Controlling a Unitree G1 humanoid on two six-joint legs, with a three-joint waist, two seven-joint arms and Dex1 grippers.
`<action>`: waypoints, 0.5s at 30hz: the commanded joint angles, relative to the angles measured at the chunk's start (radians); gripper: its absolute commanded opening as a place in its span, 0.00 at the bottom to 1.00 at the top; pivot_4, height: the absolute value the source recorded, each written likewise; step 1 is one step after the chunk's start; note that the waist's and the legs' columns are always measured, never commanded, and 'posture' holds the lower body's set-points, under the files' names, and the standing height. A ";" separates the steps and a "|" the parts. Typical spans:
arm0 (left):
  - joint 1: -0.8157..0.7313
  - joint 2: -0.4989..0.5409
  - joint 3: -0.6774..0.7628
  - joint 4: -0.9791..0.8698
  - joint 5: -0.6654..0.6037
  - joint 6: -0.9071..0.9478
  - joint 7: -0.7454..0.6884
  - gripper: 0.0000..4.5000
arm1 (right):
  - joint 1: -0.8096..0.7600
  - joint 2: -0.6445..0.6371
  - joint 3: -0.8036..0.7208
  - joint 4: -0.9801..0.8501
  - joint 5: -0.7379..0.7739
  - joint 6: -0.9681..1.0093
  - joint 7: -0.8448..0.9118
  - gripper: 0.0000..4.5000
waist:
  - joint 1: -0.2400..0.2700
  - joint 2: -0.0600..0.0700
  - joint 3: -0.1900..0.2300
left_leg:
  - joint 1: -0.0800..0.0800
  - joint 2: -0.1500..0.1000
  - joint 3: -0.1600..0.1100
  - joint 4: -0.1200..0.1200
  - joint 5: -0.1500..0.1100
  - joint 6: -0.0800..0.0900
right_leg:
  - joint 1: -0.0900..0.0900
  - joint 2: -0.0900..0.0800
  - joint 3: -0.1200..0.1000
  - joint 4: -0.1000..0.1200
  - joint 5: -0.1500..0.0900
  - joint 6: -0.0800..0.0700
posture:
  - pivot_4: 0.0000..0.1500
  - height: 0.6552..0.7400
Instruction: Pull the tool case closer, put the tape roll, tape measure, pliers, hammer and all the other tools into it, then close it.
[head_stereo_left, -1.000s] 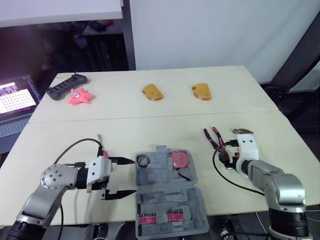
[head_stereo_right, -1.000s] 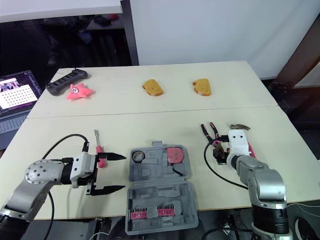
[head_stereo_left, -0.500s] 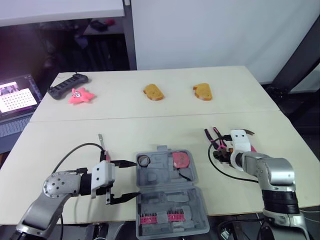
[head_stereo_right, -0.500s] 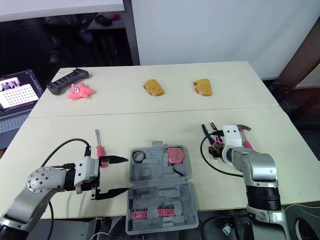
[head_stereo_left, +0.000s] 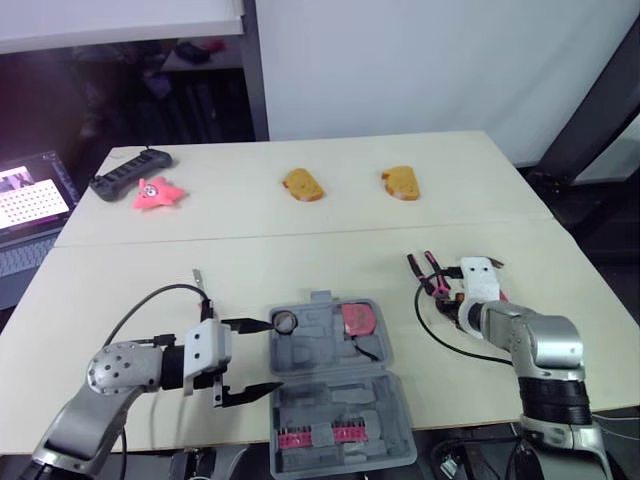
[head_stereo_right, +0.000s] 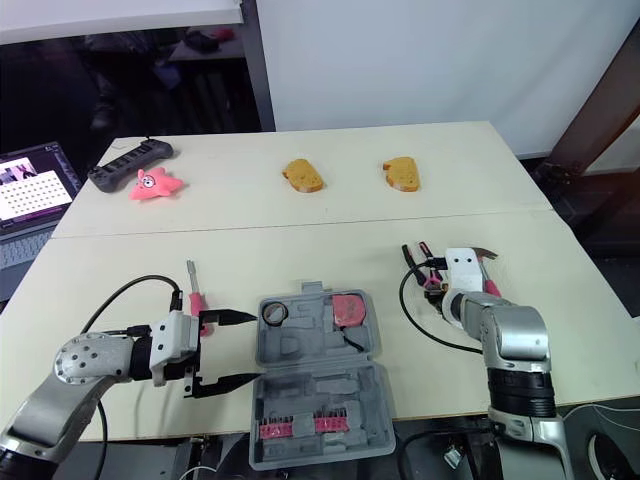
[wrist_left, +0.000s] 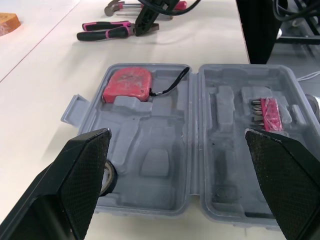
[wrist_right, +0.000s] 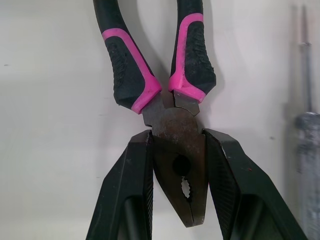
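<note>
While right hand (wrist_right: 177, 137) pinches, dark steel pliers (wrist_right: 175, 114)

**Q:** Where is the tool case (head_stereo_left: 325, 345) located?
**A:** It is set open at the front centre of the table (head_stereo_left: 300, 250). The tape roll (head_stereo_left: 286, 321) and tape measure (head_stereo_left: 356, 319) are seated in its rear half, the bit set (head_stereo_left: 320, 436) in its front half.
**Q:** And the loose items?
**A:** The screwdriver (head_stereo_right: 194, 283) is laid just left of the case, the pliers (wrist_right: 177, 145) to its right, and the hammer (head_stereo_right: 483, 254) near them, further right. Two bread pieces (head_stereo_left: 302, 184), a star toy (head_stereo_left: 155, 193) and a power strip (head_stereo_left: 130, 170) are placed along the far side
</note>
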 joint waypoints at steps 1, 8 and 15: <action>-0.022 0.008 0.013 0.000 -0.006 -0.004 0.001 1.00 | 0.037 -0.026 0.042 -0.121 0.011 -0.077 0.054 0.22 | 0.002 0.001 0.001 | 0.000 0.000 0.000 0.000 0.000 0.000 | 0.000 0.000 0.000 0.000 0.000 0.000 | 1.00 1.00; -0.070 0.020 0.070 0.074 -0.032 0.019 0.004 1.00 | 0.086 -0.172 0.121 -0.438 0.058 -0.094 0.197 0.22 | 0.006 0.007 0.006 | -0.001 0.000 0.000 0.000 0.000 0.000 | 0.000 -0.001 0.000 0.000 0.000 0.000 | 1.00 1.00; -0.077 0.072 0.128 0.189 -0.031 -0.010 -0.047 1.00 | -0.082 -0.422 0.308 -0.639 0.234 0.076 0.435 0.22 | 0.003 0.006 0.007 | -0.001 0.001 -0.001 0.000 0.000 0.000 | -0.001 0.001 -0.001 0.000 0.000 0.000 | 1.00 1.00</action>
